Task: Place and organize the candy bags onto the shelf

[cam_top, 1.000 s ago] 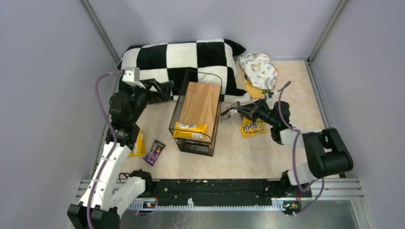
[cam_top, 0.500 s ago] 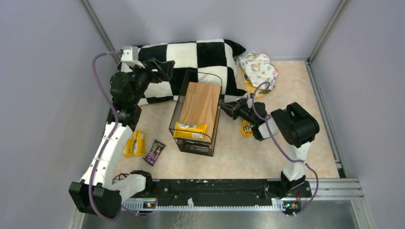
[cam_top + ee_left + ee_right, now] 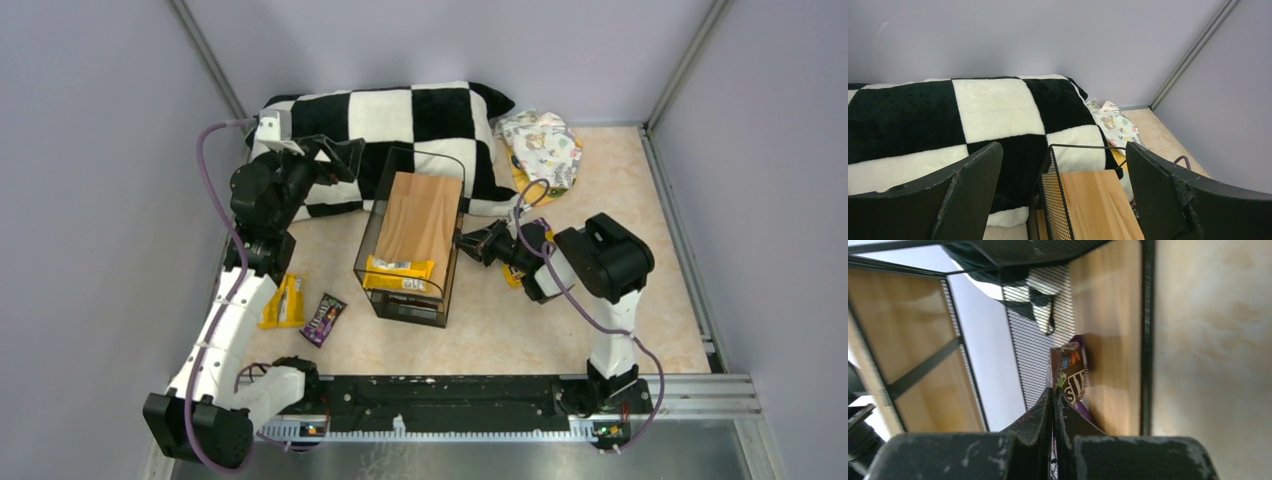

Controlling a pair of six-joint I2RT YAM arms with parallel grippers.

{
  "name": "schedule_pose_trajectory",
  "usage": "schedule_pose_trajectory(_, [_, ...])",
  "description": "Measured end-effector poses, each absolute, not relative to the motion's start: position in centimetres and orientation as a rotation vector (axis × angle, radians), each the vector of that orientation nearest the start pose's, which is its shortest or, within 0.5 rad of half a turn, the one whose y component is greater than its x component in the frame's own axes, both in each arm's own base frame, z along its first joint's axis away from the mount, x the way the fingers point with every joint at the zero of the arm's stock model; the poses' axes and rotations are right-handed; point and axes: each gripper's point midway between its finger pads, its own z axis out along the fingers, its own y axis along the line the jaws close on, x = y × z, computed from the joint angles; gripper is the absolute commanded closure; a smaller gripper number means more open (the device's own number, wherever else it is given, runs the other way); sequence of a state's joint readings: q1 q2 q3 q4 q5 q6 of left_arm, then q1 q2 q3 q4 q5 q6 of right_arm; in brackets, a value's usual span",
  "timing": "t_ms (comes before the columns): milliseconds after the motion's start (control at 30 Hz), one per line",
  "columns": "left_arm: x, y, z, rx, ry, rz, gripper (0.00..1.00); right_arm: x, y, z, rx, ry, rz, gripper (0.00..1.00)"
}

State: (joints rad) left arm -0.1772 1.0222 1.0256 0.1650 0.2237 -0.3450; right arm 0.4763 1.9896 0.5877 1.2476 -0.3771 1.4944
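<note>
**Overhead and wrist views of the two-arm rig.** The shelf [image 3: 412, 215], a black wire frame with a wooden top board, stands mid-worktop [image 3: 500, 330], its far end against the checkered pillow [image 3: 380, 115]. The right gripper [image 3: 472, 243] reaches into the shelf's open right side. In the right wrist view its fingers [image 3: 1038, 415] are pressed together with no gap, pinching the edge of a brown candy bag [image 3: 1071, 375] that stands on edge over the lower wooden board inside the frame.

The left gripper [image 3: 1064, 150] is held high over the near edge of the pillow, with its own fingers [image 3: 963, 195] spread wide and nothing between them.

One yellow candy bag [image 3: 400, 272] lies at the near end of the top board. On the worktop left of the shelf lie a second yellow bag [image 3: 285, 300] and, just beside it, a dark purple bag [image 3: 323, 318]. A third yellow bag [image 3: 512, 277] lies right of the shelf — mostly hidden under the right arm. A cartoon-print cloth [image 3: 540, 145] lies at the far right, beside the pillow.
</note>
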Motion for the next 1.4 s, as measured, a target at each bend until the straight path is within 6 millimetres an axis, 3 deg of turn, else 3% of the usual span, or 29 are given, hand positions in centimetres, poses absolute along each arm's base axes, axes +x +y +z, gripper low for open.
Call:
schedule_pose_trajectory(400, [36.4, -12.2, 38.7, 0.079, 1.474, -0.636, 0.01, 31.6, 30.6, 4.4, 0.644, 2.116, 1.604, 0.85])
schedule_pose_trajectory(600, [36.4, -12.3, 39.0, 0.080, 1.467, -0.647, 0.01, 31.2, 30.9, 3.9, 0.611, 2.136, 1.577, 0.83])
schedule_pose_trajectory(1400, [36.8, -12.8, 37.9, 0.081, 1.496, -0.679, 0.01, 30.9, 32.7, 3.9, 0.460, 2.195, 1.520, 0.88])
